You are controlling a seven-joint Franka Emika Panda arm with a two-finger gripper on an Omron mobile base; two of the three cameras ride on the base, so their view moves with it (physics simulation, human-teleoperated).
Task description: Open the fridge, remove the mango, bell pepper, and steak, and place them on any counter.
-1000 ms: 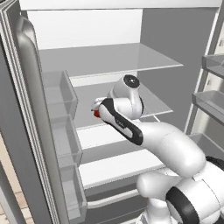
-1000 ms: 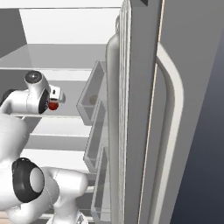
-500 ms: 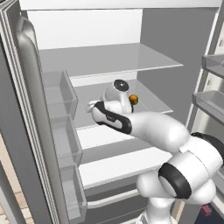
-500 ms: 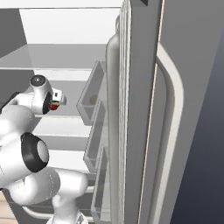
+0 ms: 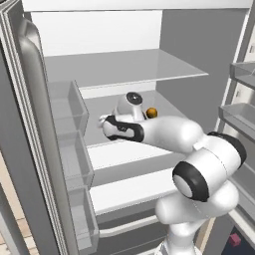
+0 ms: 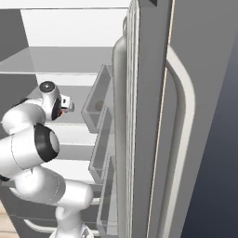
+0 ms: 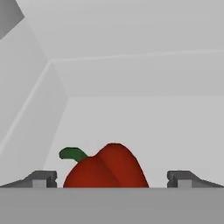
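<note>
- We are looking into the fridge (image 5: pixel 30 149): its left door is standing open, a smooth grey slab carrying three clear, boxy door bins (image 5: pixel 69 144) stacked one over another.
- We are seeing flat, pale, matte shelves (image 5: pixel 124 67) inside, running back to a plain white rear wall, with plenty of bare shelf around the arm.
- We are watching the glossy white arm reaching onto the middle shelf; in the left base view its wrist is covering the gripper's tips, so we cannot see them there.
- We are spotting the mango (image 5: pixel 152 113), a small round orange-yellow ball, sitting on that shelf just behind the wrist and partly hidden by it.
- In the hand view we are finding the gripper (image 7: pixel 112 179) spread wide and released, its two dark fingertips (image 7: pixel 41 178) standing apart on either side of the bell pepper (image 7: pixel 107 168).
- The pepper is smooth, lobed and deep red with a curled green stem; its lower part is cut off, so we cannot tell whether the tips are touching it.
- In the right base view we are seeing the right door edge-on, its long pale curved handle (image 6: pixel 183 139) standing to the right of the shelves and arm.
</note>
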